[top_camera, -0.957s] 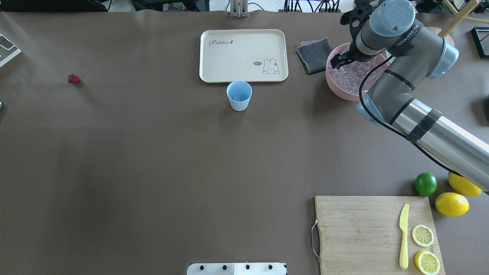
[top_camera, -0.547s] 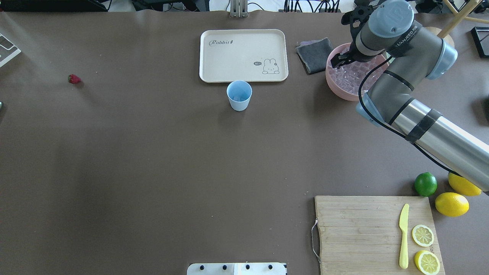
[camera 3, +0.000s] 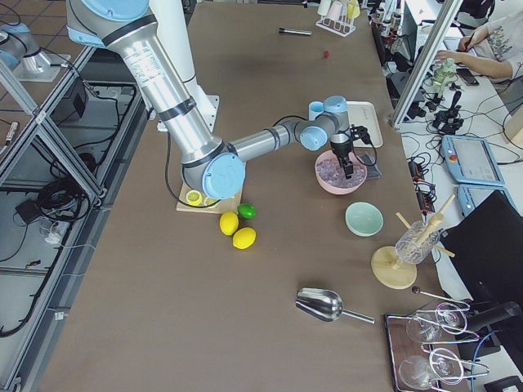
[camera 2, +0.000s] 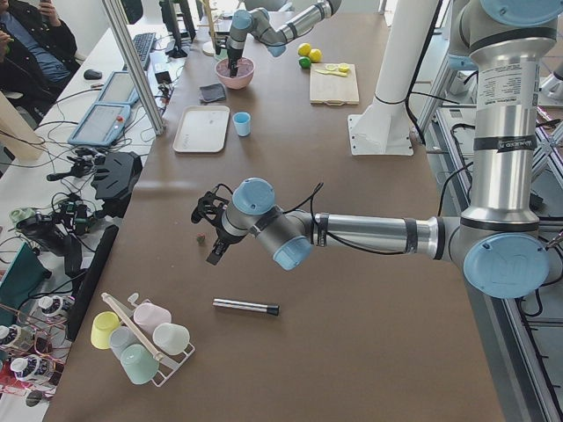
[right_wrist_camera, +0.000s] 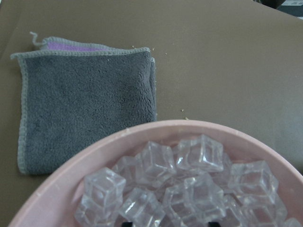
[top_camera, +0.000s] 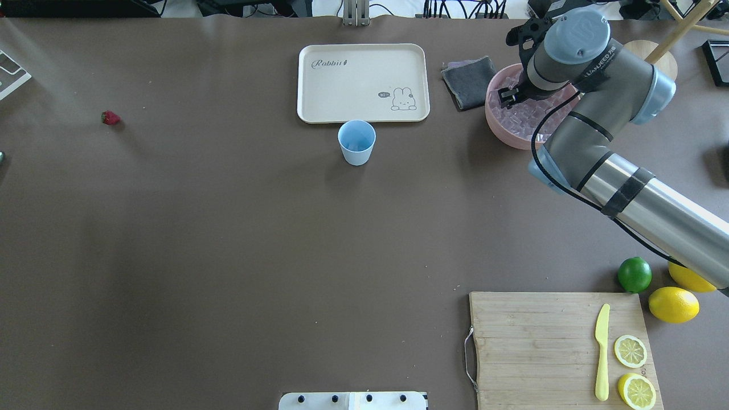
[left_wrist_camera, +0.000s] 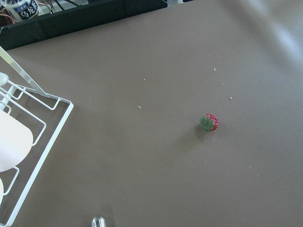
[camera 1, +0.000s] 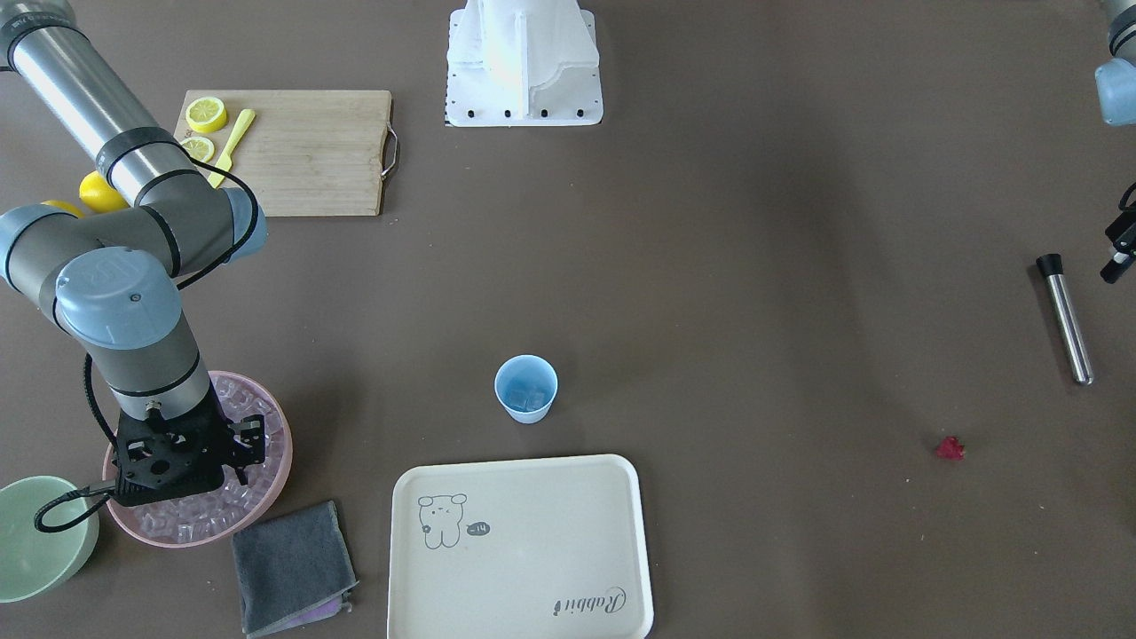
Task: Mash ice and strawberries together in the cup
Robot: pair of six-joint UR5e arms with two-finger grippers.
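The right hand (top_camera: pixel 508 97) hangs straight down into the pink bowl (right_wrist_camera: pixel 71 177), released, its jaws spread and its tips down among the ice (right_wrist_camera: pixel 199 156). The cubes right under it are clear and glassy with rounded edges, heaped against one another and filling the bowl nearly to the rim. Just beyond the bowl's rim from the hand lies a folded grey cloth (right_wrist_camera: pixel 85 94), a strip of purple showing at its far edge. On the bowl's other side sits a pale-green bowl (camera 1: pixel 35 541). Further out from this hand, toward the middle of the desk (top_camera: pixel 228 239), the light-blue cup (top_camera: pixel 356 142) stands upright just beside the cream tray (top_camera: pixel 363 82); a few clear cubes lie in its bottom. Well apart from all this, at the desk's far end, the left hand (camera 2: pixel 211 236) hovers above the brown surface; it is released. Below it lies the strawberry (left_wrist_camera: pixel 209 122), small, red and bumpy with a green cap, alone on the desk, and a metal rod with a black end (camera 1: pixel 1065 319) rests nearby
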